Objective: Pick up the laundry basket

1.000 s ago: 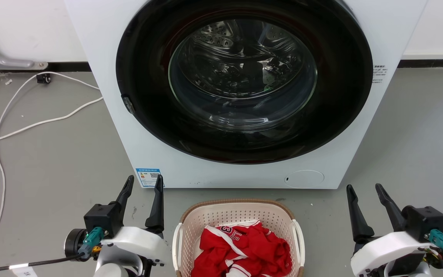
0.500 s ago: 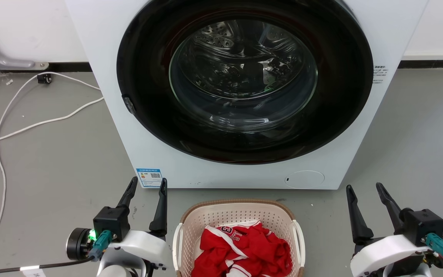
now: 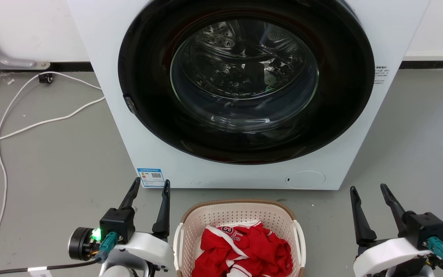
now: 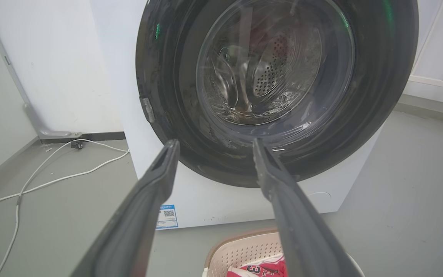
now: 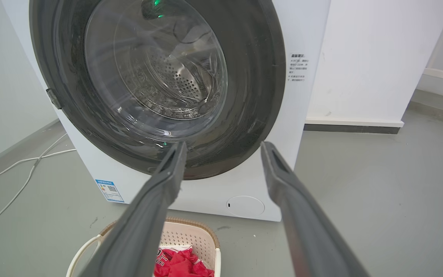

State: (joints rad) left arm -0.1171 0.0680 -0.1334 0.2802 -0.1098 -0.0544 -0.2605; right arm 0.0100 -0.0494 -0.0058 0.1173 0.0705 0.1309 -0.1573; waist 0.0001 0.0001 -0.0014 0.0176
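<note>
Grey floor [image 3: 52, 161], white wall [image 3: 33, 30], laundry basket [image 3: 225, 215] on floor nr washer [image 3: 244, 177]

The right gripper [image 5: 223, 146] is held with its two dark fingers spread apart, framing the washing machine [image 5: 290, 115] and its round door [image 5: 156, 77]. The laundry basket [image 5: 190, 235] stands on the grey floor [image 5: 379, 192] just before the machine, containing a red garment [image 5: 181, 265].

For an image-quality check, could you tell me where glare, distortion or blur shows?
Head view: sharp, glare streaks on the door glass. Left wrist view: wide-angle stretching, a green glint on the door rim, the left gripper soft. Right wrist view: a green glint on the glass, the right gripper likewise soft.
</note>
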